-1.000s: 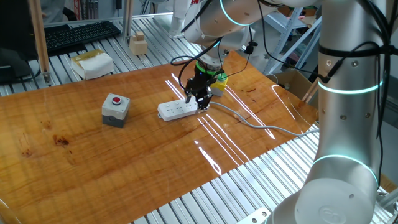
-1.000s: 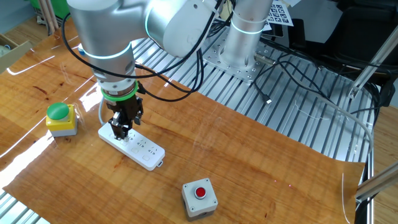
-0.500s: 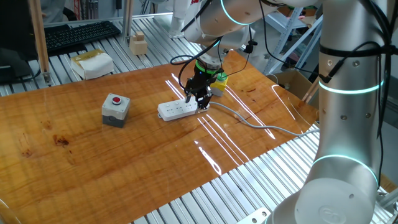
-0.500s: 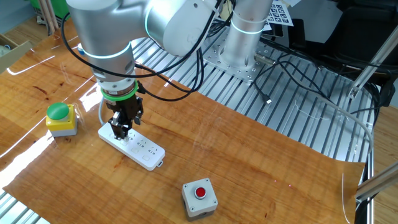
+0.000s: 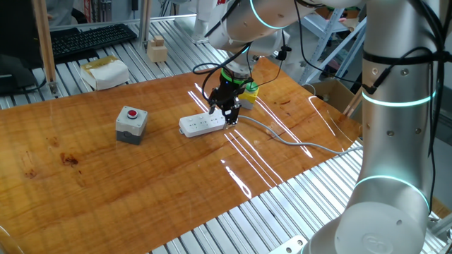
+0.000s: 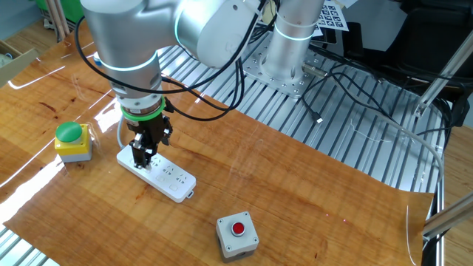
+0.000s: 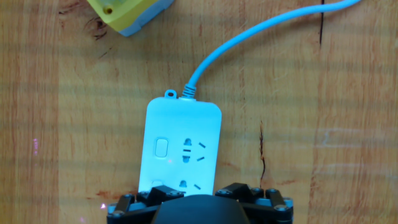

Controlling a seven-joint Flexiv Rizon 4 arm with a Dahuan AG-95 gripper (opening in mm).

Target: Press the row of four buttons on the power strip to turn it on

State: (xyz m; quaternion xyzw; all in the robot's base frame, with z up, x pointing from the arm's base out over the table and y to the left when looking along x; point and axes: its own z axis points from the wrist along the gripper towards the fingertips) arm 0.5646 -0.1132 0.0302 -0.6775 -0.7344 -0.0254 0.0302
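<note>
The power strip (image 5: pixel 200 125) lies flat on the wooden table, its cable (image 5: pixel 282 136) trailing right. My gripper (image 5: pixel 227 115) points straight down over the strip's cable end, and the other fixed view shows the gripper (image 6: pixel 142 154) at or just above the power strip (image 6: pixel 158 172). In the hand view the power strip (image 7: pixel 182 146) fills the centre. One button of the row of four buttons (image 7: pixel 161 148) shows fully, and a second peeks out at the bottom edge. My gripper's dark housing (image 7: pixel 198 206) covers the rest of the row. The gap between the fingertips cannot be made out.
A yellow and green button box (image 6: pixel 72 140) stands close beside the strip's cable end. A grey box with a red button (image 5: pixel 131 123) sits further along the table. A keyboard (image 5: pixel 92 39) and small boxes lie beyond the far table edge.
The hand has not moved. The power strip and the boxes have stayed where they were.
</note>
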